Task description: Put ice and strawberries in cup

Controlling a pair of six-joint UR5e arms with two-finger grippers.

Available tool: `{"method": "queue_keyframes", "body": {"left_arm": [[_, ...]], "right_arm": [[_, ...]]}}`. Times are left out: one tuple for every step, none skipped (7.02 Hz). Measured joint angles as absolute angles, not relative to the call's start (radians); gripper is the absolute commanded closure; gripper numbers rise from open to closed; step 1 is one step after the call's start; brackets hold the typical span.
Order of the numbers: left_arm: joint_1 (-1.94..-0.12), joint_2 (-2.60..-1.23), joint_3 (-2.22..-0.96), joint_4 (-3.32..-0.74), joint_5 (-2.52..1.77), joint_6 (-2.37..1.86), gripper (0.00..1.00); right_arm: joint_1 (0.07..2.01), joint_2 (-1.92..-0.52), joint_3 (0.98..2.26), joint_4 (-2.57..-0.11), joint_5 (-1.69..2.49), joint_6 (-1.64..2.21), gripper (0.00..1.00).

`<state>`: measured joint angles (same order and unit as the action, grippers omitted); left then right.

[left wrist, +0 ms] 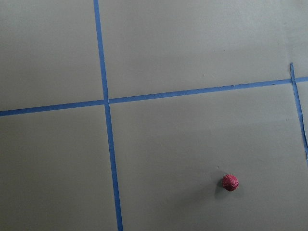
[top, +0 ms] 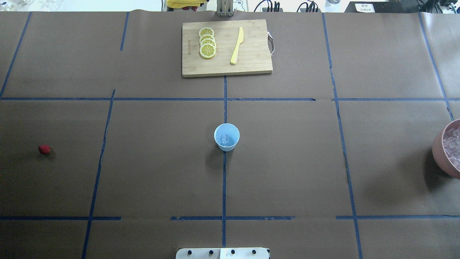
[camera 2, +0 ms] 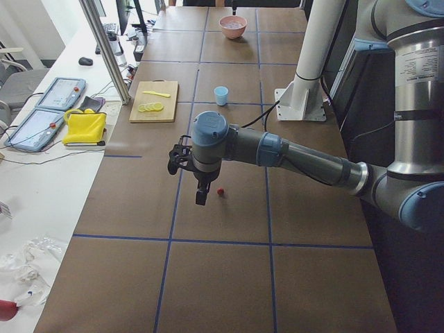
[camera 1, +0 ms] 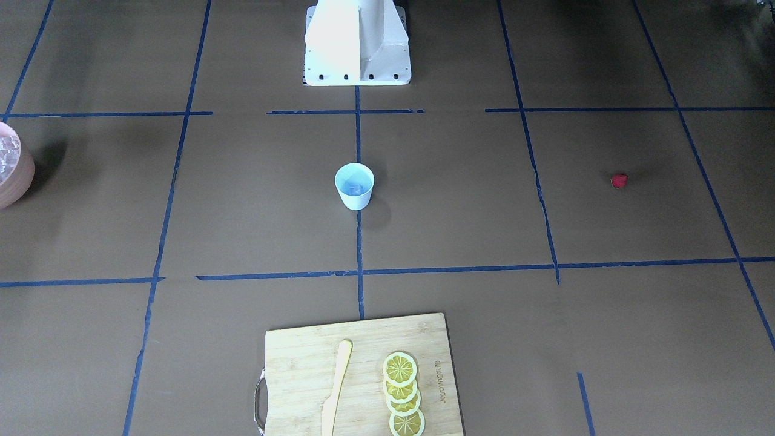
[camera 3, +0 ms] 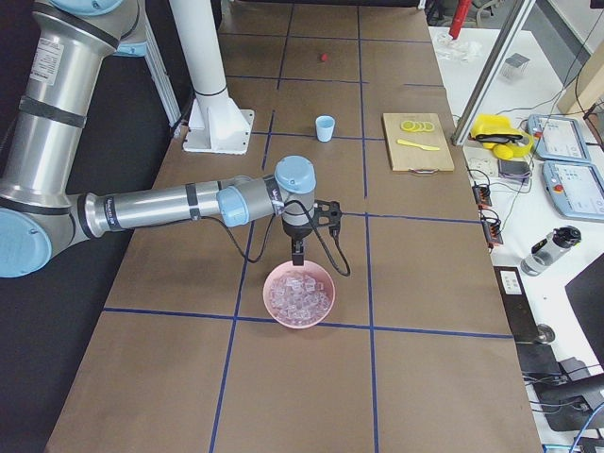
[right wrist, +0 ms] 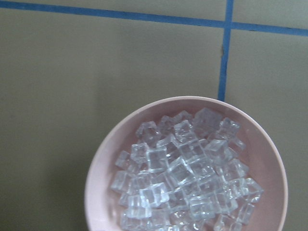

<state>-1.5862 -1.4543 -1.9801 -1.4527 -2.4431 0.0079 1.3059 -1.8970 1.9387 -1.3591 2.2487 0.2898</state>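
Jaws on both my arms show only from the side, so I cannot tell their opening or the right pair's hold; the left pair holds nothing. My left gripper hangs near the strawberry, and my right gripper hangs above the ice in the pink bowl. The cup stands mid-table with one cube inside.

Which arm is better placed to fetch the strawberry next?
The left. The strawberry lies far out on the robot's left side, and the left pincer hangs close by it. The right pincer is at the opposite end, over the bowl of ice.
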Motion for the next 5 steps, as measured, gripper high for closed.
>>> {"method": "queue_keyframes", "body": {"left_arm": [[-1.582, -1.454, -1.979, -1.453, -2.443, 0.008, 0.0], [-1.577, -1.454, -1.979, -1.453, -2.444, 0.008, 0.0], [-1.573, -1.454, -1.978, -1.453, -2.443, 0.008, 0.0], [-1.57, -1.454, -1.978, -1.453, -2.443, 0.008, 0.0], [-1.57, -1.454, -1.978, -1.453, -2.443, 0.007, 0.0]], "right_arm": [[1.305, -1.897, 1.893, -1.324, 2.238, 0.278, 0.01], [1.304, -1.897, 1.865, -1.306, 2.24, 0.276, 0.02], [1.303, -1.897, 1.852, -1.3, 2.259, 0.278, 0.04], [1.302, -1.899, 1.845, -1.3, 2.289, 0.282, 0.12], [1.299, -1.902, 1.841, -1.302, 2.317, 0.292, 0.14]]}}
